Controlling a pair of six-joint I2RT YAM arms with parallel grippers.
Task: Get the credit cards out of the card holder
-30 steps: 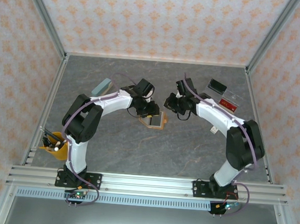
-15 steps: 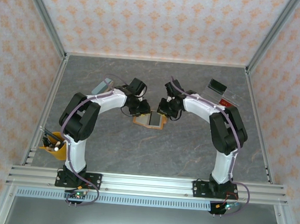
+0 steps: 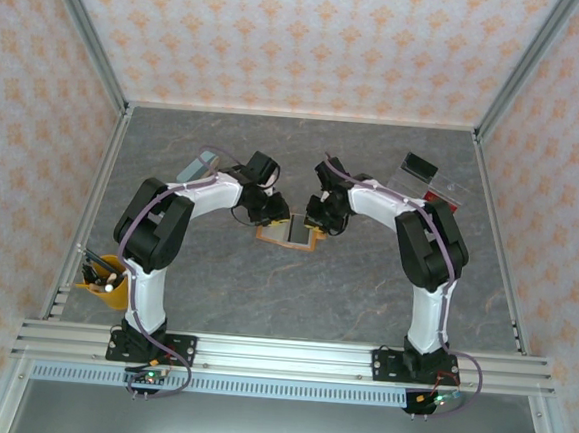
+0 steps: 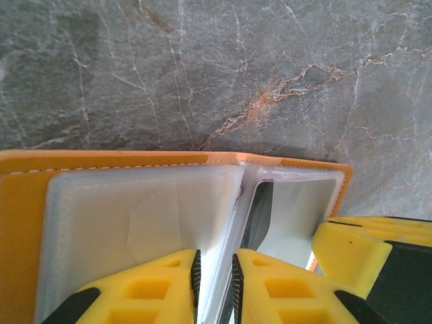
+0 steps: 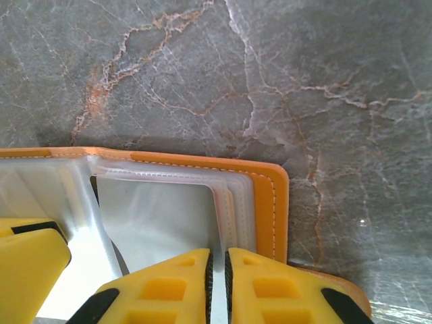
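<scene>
From above, I'm seeing the card holder (image 3: 290,233) lying open mid-bench, long axis running left-right, between the left pincer (image 3: 275,215) and the right pincer (image 3: 316,219).

Left wrist: the left pincer (image 4: 214,260) is open around the holder's clear middle pocket leaf.

Right wrist: the right pincer (image 5: 217,260) is nipping the right-hand pocket's edge.

Both arms reach forward and fold inward, wrists tipped down, tips almost meeting. The left gripper (image 4: 214,260) is partly open at the card holder (image 3: 290,236); the right gripper (image 5: 217,260) clamps its opposite edge.
</scene>
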